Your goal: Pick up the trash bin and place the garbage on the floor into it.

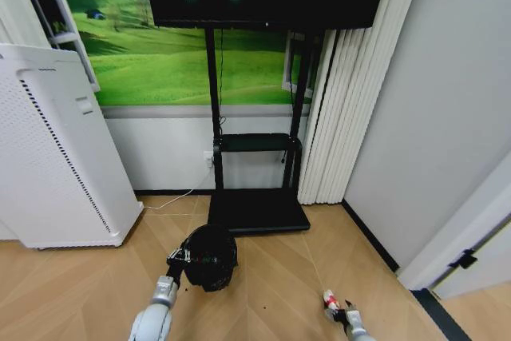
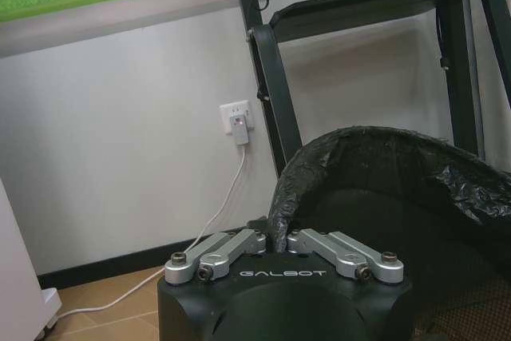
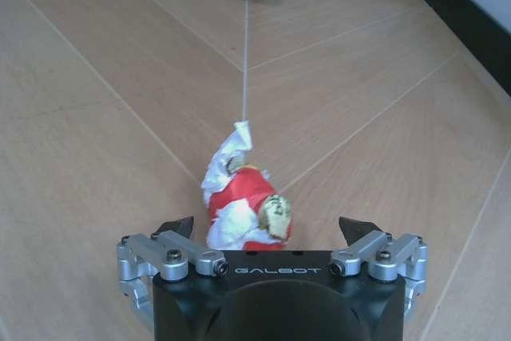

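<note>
The trash bin (image 1: 211,256) is a small black round bin lined with a black bag, held up off the wood floor in front of the TV stand. My left gripper (image 1: 177,262) is at the bin's left rim. The left wrist view shows the left gripper (image 2: 279,237) shut on the bag-covered rim of the bin (image 2: 399,189). One piece of garbage, a crumpled red-and-white wrapper (image 1: 329,301), lies on the floor at the lower right. My right gripper (image 1: 348,317) hovers just behind it. In the right wrist view the right gripper (image 3: 266,227) is open, with the wrapper (image 3: 239,197) between its spread fingers.
A tall white perforated appliance (image 1: 56,157) stands at the left. The black TV stand base (image 1: 257,209) sits against the back wall, with white curtains (image 1: 351,117) beside it. A white cable runs from a wall socket (image 2: 237,121). A wall and door frame (image 1: 471,229) close the right side.
</note>
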{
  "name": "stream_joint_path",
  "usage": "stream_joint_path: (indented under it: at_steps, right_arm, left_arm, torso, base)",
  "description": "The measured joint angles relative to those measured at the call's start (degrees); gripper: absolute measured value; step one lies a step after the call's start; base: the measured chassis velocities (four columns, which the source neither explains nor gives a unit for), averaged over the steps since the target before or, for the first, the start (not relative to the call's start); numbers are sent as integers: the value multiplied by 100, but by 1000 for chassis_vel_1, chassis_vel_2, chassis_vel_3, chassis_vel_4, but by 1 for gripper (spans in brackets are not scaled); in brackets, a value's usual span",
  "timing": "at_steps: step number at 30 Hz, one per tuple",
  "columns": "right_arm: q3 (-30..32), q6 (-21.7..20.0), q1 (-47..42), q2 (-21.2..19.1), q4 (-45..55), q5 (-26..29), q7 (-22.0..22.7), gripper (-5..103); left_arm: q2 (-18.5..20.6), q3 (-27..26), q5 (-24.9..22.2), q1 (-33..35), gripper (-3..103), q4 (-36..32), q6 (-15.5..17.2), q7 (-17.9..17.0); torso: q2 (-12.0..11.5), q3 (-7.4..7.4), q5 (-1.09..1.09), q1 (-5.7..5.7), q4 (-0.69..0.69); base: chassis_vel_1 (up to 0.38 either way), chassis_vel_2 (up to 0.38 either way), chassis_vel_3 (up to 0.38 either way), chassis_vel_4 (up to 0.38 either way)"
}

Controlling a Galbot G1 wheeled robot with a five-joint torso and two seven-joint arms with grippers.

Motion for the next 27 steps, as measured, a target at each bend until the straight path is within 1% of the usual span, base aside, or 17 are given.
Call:
stream_joint_path:
  at_steps: [4, 8, 9, 11, 12, 14, 15, 17, 18, 20, 21, 23, 24, 27]
  right_arm:
    - [-8, 89, 7, 39, -49, -26, -85, 101]
    - [-7, 267, 54, 62, -126, -54, -212, 80]
    - [-7, 267, 54, 62, -126, -54, -212, 80]
    - [-1, 278, 53, 53, -123, -54, -212, 70]
    - [-1, 278, 53, 53, -123, -54, -212, 70]
    - [5, 295, 42, 33, -112, -54, -212, 58]
    - [5, 295, 42, 33, -112, -54, -212, 58]
    - [10, 323, 32, 18, -111, -54, -212, 47]
    - [10, 323, 32, 18, -111, -54, -212, 47]
    - [14, 337, 16, 6, -99, -54, -212, 37]
    - [16, 339, 6, 1, -89, -54, -212, 33]
    - [18, 340, -9, -5, -74, -55, -212, 33]
    - [23, 340, -41, -17, -34, -53, -208, 27]
    - [55, 337, -122, -63, 94, -35, -186, 26]
  left_arm:
    - [13, -16, 0, 10, 6, 1, -7, 1]
    - [18, -26, -1, 12, 6, 5, -15, 1]
    - [18, -26, -1, 12, 6, 5, -15, 1]
    - [9, -26, 1, 12, 6, 9, -20, 0]
    - [9, -26, 1, 12, 6, 9, -20, 0]
    - [3, -20, 2, 12, 6, 9, -22, 0]
    - [3, -20, 2, 12, 6, 9, -22, 0]
    - [3, -20, 4, 11, 6, 9, -24, -2]
    - [3, -20, 4, 11, 6, 9, -24, -2]
    - [5, -20, 4, 14, 6, 10, -31, -2]
    - [5, -20, 4, 15, 6, 10, -33, -2]
    - [6, -20, 4, 17, 6, 10, -33, -2]
    - [6, -14, 4, 19, 6, 9, -34, -3]
    - [6, -2, 3, 22, 6, 1, -34, -3]
  torso:
    - [0, 0, 1, 0, 1]
    - [0, 0, 0, 0, 1]
    - [0, 0, 0, 0, 1]
    - [0, 0, 0, 0, 0]
    - [0, 0, 0, 0, 0]
    - [0, 0, 0, 0, 0]
    - [0, 0, 0, 0, 0]
    - [0, 0, 0, 0, 0]
    - [0, 0, 0, 0, 0]
    - [0, 0, 0, 0, 0]
    - [0, 0, 0, 0, 0]
    - [0, 0, 0, 0, 1]
    - [0, 0, 0, 0, 0]
    - [0, 0, 1, 0, 0]
  base:
    - [0, 0, 0, 0]
    - [0, 0, 0, 0]
    - [0, 0, 0, 0]
    - [0, 0, 0, 0]
    - [0, 0, 0, 0]
    - [0, 0, 0, 0]
    - [0, 0, 0, 0]
    - [0, 0, 0, 0]
    - [0, 0, 0, 0]
    - [0, 0, 0, 0]
    - [0, 0, 0, 0]
    - [0, 0, 0, 0]
    - [0, 0, 0, 0]
    - [0, 0, 0, 0]
